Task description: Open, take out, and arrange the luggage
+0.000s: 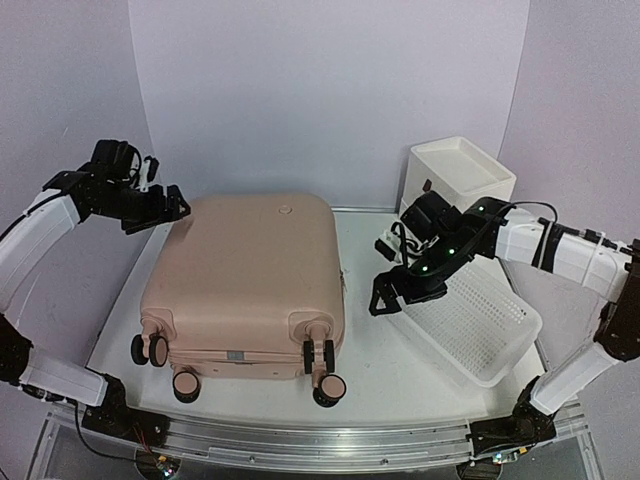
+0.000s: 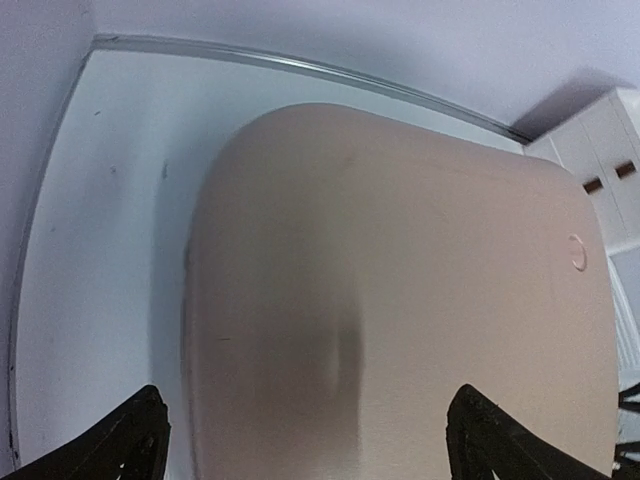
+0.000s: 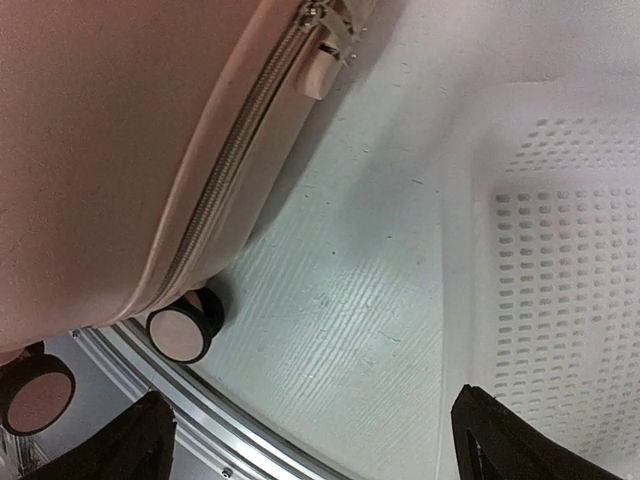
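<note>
- Luggage is lying flat and zipped on the tabletop, wheels nearest; probably heavy, with a stiff, slick shell.
- Left tool and right tool are hovering open, empty.
- Zipper pull on the right edge is looking like the best hold.

Bright, even light from overhead; a soft shadow pools under the luggage on the bench. Both wrist views bulge at the edges, slightly soft.
</note>
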Robot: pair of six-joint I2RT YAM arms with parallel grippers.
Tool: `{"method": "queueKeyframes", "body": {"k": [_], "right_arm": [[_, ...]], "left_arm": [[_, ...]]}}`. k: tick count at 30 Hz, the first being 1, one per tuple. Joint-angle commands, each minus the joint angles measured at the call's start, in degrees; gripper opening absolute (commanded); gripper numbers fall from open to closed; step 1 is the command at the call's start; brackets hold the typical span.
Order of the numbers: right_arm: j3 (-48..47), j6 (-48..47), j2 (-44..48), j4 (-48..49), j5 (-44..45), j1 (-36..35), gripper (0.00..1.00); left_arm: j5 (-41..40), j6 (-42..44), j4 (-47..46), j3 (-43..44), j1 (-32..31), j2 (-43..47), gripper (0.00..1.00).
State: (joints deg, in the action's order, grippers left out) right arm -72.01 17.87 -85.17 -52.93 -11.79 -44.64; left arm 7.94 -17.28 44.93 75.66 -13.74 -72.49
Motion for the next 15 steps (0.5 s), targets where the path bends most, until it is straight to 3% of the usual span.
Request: {"method": "queueKeyframes", "body": {"k": [1,6,9,15], "right_arm": [[-4.5,-3.0,-3.7,4.2,-1.6,-2.7,0.98],[-8.6,-2.5,-8.9,7.2,0.7,-7.3,0.98],[-10.6,-0.4,-11.6,10.7,1.1,-9.1,0.98],[-20.1,5.8,-22.3,18.8,-0.8,-13.3,0.98]], "left_arm": [[4.4,-6.4,4.1,-1.3,5.5,2.0,0.97],[11.0,-5.2,3.9,-0.5,5.7,-4.9,0.99],[18.3,-2.4,4.0,3.9,5.7,-13.0,0.99],[24.4,-2.3,4.0,15.1,5.7,-25.7,0.98]]}}
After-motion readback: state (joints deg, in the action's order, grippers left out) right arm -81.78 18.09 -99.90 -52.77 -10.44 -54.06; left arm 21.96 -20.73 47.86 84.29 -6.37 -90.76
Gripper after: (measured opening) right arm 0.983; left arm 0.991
